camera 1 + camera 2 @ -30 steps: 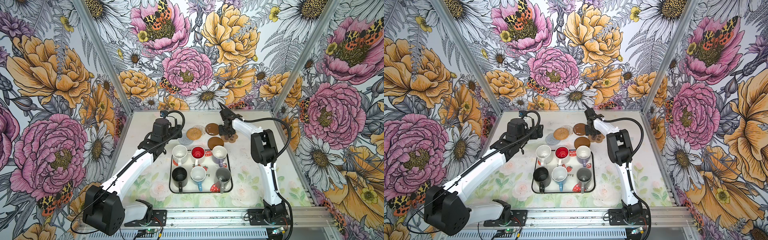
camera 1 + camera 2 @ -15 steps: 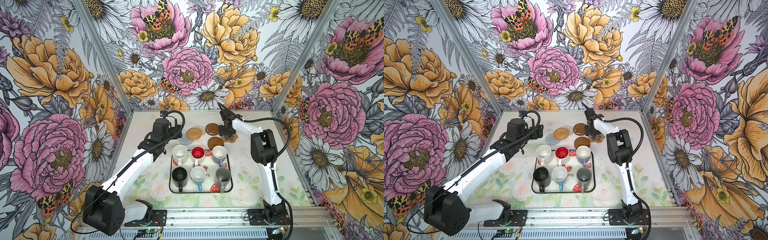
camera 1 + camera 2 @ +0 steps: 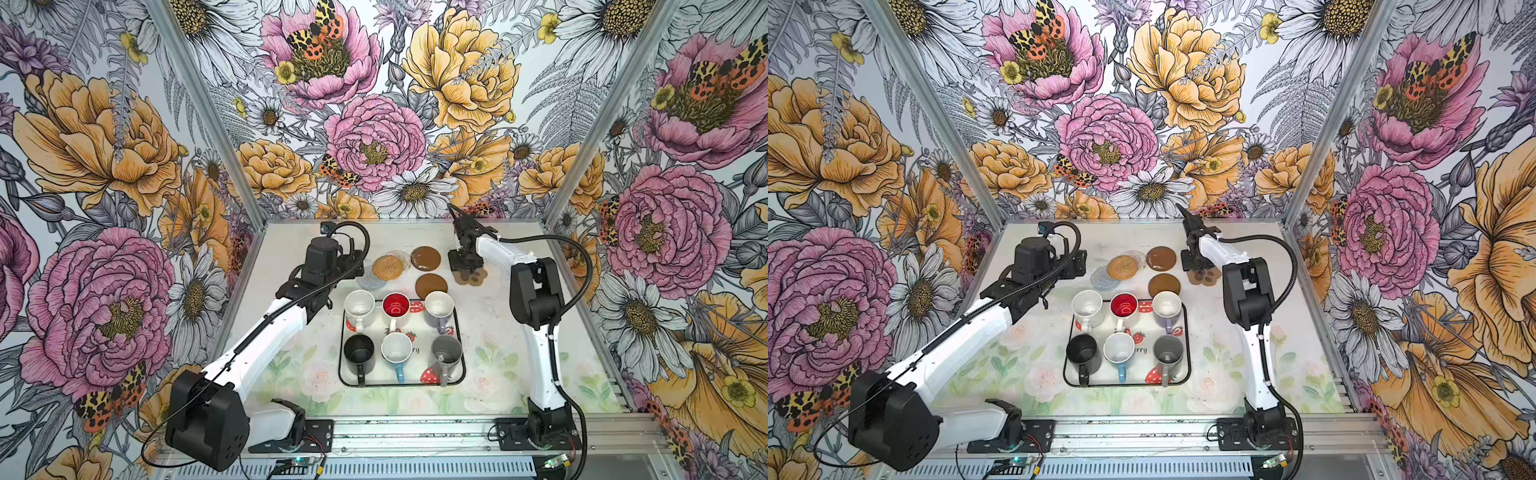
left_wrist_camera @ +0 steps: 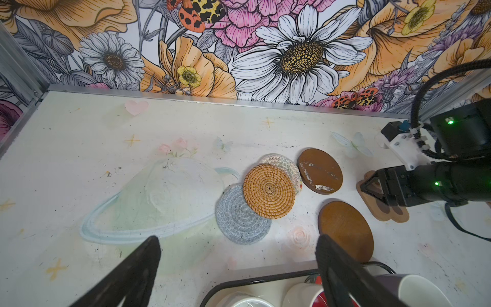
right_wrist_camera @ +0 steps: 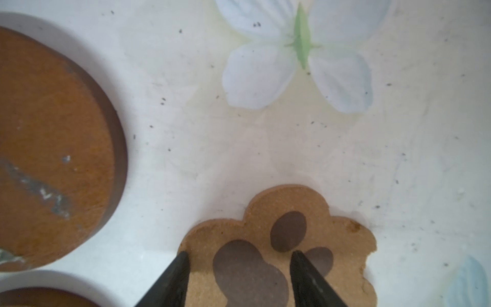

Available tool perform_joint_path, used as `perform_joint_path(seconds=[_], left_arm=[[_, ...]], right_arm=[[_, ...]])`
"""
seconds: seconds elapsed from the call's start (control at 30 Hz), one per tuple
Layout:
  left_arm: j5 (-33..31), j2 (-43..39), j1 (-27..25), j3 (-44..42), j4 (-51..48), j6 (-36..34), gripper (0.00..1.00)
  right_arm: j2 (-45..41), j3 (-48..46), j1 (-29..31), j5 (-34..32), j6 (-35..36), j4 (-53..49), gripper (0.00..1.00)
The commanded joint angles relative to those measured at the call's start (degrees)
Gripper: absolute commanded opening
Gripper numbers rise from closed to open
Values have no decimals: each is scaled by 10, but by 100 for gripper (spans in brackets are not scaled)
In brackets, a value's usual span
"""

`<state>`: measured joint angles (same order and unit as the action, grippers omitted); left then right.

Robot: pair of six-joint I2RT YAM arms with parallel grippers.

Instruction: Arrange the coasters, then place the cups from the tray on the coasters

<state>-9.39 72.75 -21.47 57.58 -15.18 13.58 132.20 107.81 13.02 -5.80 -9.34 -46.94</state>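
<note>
Right wrist view: right gripper (image 5: 240,252) partly apart over paw-shaped coaster (image 5: 292,202); left gripper (image 4: 237,239) wide apart, empty

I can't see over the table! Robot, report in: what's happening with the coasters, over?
Left end effector open, empty. Right end effector open over paw coaster. Six cups in tray. Rattan coaster overlaps blue-grey coaster.

The rattan coaster (image 4: 269,190) looks rough-woven, the brown disc (image 4: 319,171) glossy and scuffed.
</note>
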Motion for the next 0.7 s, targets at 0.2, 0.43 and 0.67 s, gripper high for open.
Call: perform_joint_path(seconds=[0.2, 0.43, 0.67], left_arm=[[-2, 2, -2, -1, 8, 6, 93], [-2, -5, -4, -3, 9, 6, 93], [-2, -6, -4, -4, 13, 5, 93]], right_arm=[[-27, -20, -20, 11, 38, -47, 63], [-71, 1, -41, 87, 30, -46, 63], [-140, -44, -80, 118, 10, -30, 63]])
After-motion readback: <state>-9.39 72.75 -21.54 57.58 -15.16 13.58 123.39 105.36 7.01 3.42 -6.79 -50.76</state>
